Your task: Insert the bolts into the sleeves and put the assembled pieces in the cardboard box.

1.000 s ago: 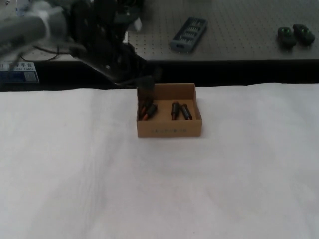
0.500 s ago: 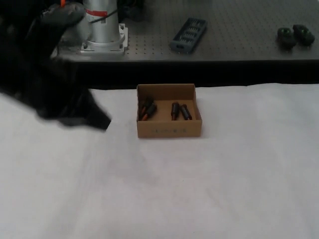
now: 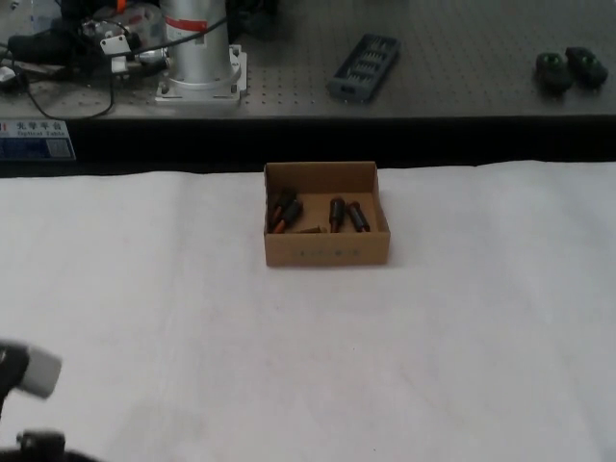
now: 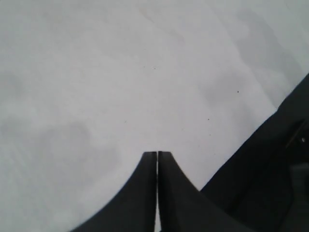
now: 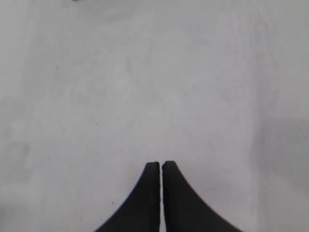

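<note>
The cardboard box [image 3: 327, 252] sits open on the white-covered worktop [image 3: 462, 337], towards its far edge and about midway across. The assembled pieces [image 3: 346, 214] lie inside on the box floor. Two dark ones are side by side near the right wall, and two more [image 3: 285, 210] lean together against the left wall (one shows a trace of red). A smaller piece between the two pairs is too faint to make out.

The left claw [image 4: 157, 153] is clenched, its two dark fingers pressed together with nothing between them, above bare white cover. The right claw [image 5: 161, 163] is clenched in the same way and empty, also over plain white cover.

Part of an arm [image 3: 27, 373] shows at the near left corner in the high view. Behind the worktop is a dark perforated table [image 3: 462, 38] carrying a silver post [image 3: 197, 48] and a blue tray [image 3: 364, 65].
</note>
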{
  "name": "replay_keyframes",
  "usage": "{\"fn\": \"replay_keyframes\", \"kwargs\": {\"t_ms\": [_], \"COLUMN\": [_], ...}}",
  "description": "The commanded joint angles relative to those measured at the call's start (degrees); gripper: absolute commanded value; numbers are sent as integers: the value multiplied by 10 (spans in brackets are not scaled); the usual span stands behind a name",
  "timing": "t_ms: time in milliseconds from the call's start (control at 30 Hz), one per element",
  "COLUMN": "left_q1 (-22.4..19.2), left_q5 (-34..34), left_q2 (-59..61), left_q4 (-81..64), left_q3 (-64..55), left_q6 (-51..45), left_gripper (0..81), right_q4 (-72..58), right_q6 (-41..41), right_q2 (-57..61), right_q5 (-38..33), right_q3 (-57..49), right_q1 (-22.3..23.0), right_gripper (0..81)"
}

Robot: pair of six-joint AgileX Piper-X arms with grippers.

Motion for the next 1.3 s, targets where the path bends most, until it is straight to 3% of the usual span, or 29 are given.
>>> {"fn": "replay_keyframes", "kwargs": {"t_ms": [0, 133, 600, 933, 1267], "left_q1": [-4, -4, -4, -4, -4], "left_q5": [-9, -9, -4, -39, -47], "left_q2": [-12, -13, -13, -13, -13], "left_q4": [-26, -41, -35, 107, 114], "left_q3": [28, 77, 125, 125, 125], "left_q6": [-47, -105, -123, -116, -139], "left_gripper": [7, 7, 7, 7, 7], "right_q4": [-77, -138, -141, -120, -120], "right_q6": [32, 81, 186, 186, 186], "right_q2": [-3, -3, -3, -3, -3], "right_q5": [-17, -30, -43, -38, -38], "right_q3": [28, 81, 198, 201, 201], "right_q1": [-1, -1, -1, -1, -1], "right_gripper": [27, 27, 27, 27, 27]}}
